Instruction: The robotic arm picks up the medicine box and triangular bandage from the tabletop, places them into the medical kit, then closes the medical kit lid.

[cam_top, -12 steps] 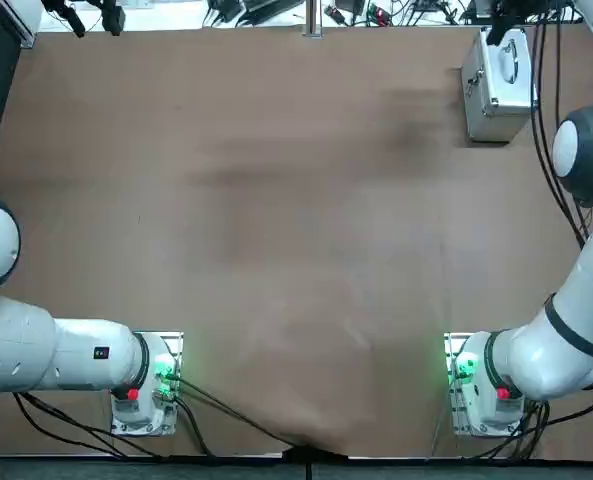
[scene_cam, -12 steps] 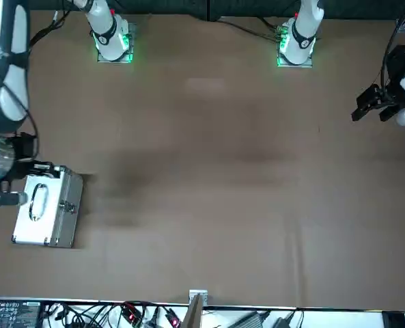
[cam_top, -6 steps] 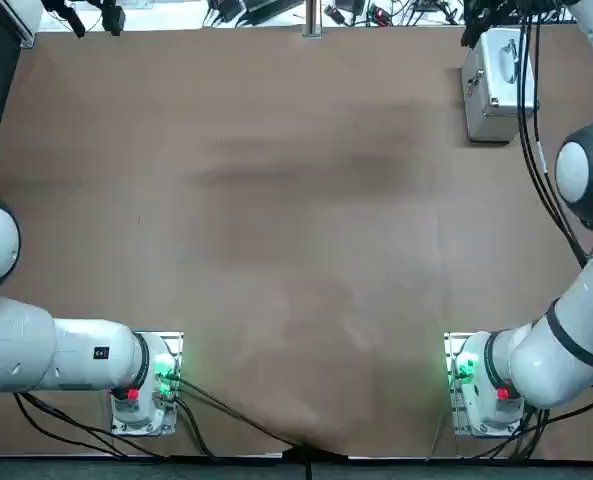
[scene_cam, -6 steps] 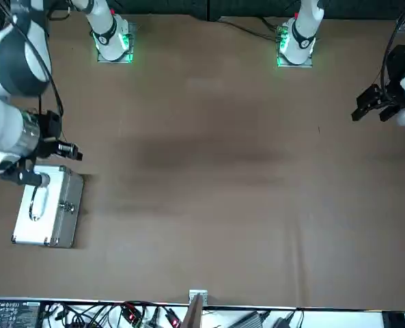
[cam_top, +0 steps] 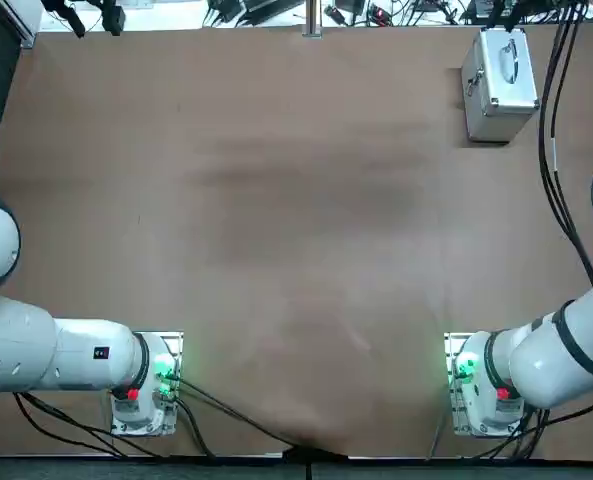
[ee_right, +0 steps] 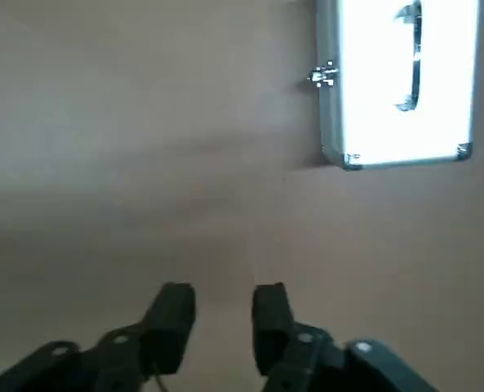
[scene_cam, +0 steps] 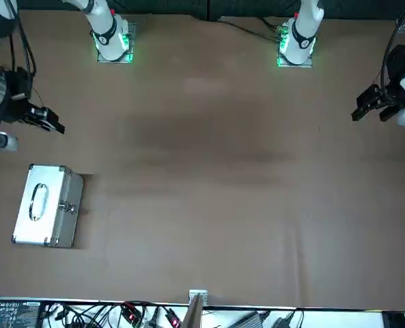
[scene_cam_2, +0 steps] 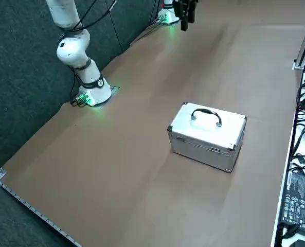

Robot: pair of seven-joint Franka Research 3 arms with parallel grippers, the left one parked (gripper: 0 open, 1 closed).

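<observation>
Medical kit (scene_cam_2: 206,136) sits shut on the desk (scene_cam_2: 142,154), beyond your right claw (ee_right: 224,331), contents hidden; your claw's fingers are spread, nothing between them.

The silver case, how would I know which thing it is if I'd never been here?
Look at the big brown table, then at its far right corner in the top view. There sits a small boxy silver case, shut, with metal corners and a handle on its lid. The cables near it are black and stringy; it's the shiny box.
</observation>
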